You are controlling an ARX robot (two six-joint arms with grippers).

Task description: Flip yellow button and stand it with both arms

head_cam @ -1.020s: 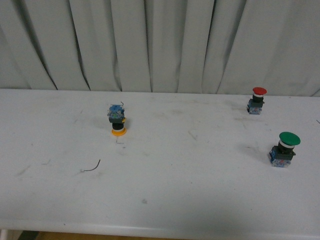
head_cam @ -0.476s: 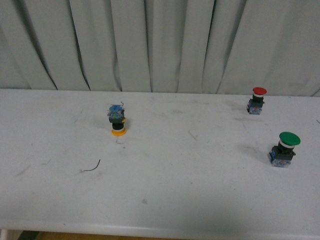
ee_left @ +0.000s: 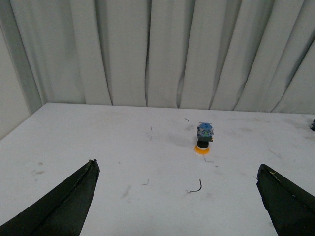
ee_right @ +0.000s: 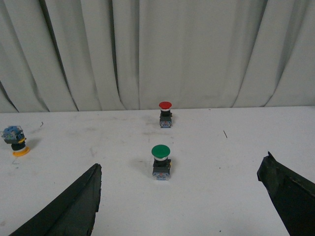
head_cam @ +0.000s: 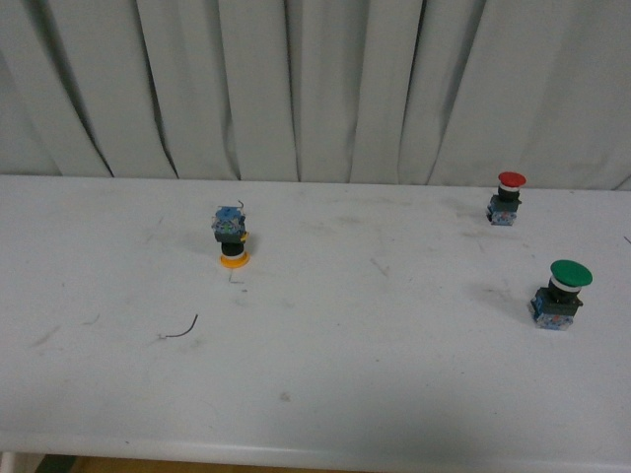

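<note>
Backdrop: pale pleated curtain (head_cam: 315, 89) hangs behind the whole far edge of the work area.

White surface (head_cam: 375, 374), scuffed and faintly marked, carries all the items. Neither arm shows in the front view.

Left hand (ee_left: 176, 166): the two black fingers (ee_left: 64, 206) are spread wide apart with nothing between them, held above the surface and touching none of the items.

Right hand (ee_right: 183, 162): its fingers (ee_right: 69, 211) are likewise spread wide and grip nothing, held clear of the surface.

Green button (ee_right: 161, 162): stands upright, cap up, on its blue base. It is ahead of the right hand, near it, seen through the gap between the fingers and not touched.

Red button (ee_right: 165, 114): upright, cap up. It is straight beyond the green button from the right hand, close to the curtain and apart from the green one.

Yellow button (ee_left: 204, 139): stands inverted, with the yellow-orange cap flat on the surface, the black neck above it and the blue contact block on top. It is ahead of the left hand, well apart from it, visible through the gap between the fingers. From the right hand it sits far off toward the left arm's side, well apart from both other buttons.

Thin dark curl of wire (ee_left: 196, 188): lies on the surface between the left hand and the yellow button, touching neither.
</note>
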